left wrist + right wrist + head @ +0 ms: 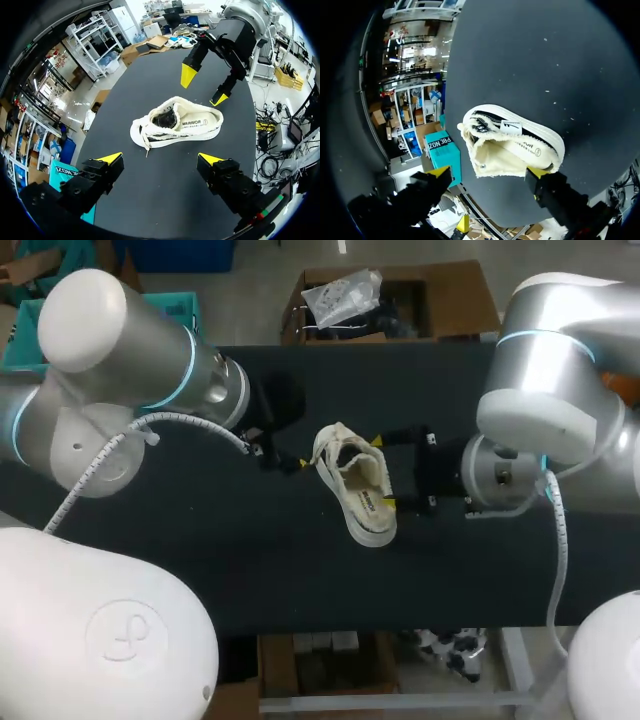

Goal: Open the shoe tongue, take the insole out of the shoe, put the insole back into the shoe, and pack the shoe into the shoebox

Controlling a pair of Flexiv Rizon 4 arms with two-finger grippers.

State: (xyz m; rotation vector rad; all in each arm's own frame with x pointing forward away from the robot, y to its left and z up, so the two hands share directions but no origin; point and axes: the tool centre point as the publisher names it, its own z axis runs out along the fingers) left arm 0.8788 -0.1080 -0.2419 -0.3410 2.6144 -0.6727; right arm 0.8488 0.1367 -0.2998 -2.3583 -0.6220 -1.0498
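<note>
A cream low shoe (358, 483) with a black-striped sole lies near the middle of the black table, its opening facing up. My right gripper (383, 472) is open, its yellow tips both along one long side of the shoe. In the right wrist view the shoe (515, 145) lies just ahead of that gripper (488, 172). My left gripper (161, 158) is open a short way from the shoe (177, 122), on the toe side, with the right gripper (203, 87) beyond. No separate insole shows. A teal box (178, 304) sits past the table's far left, mostly hidden by my left arm.
The black table top (300, 570) runs the whole width of the head view, with its front edge near the robot's base. Both arms hang low over its middle, one on each side of the shoe.
</note>
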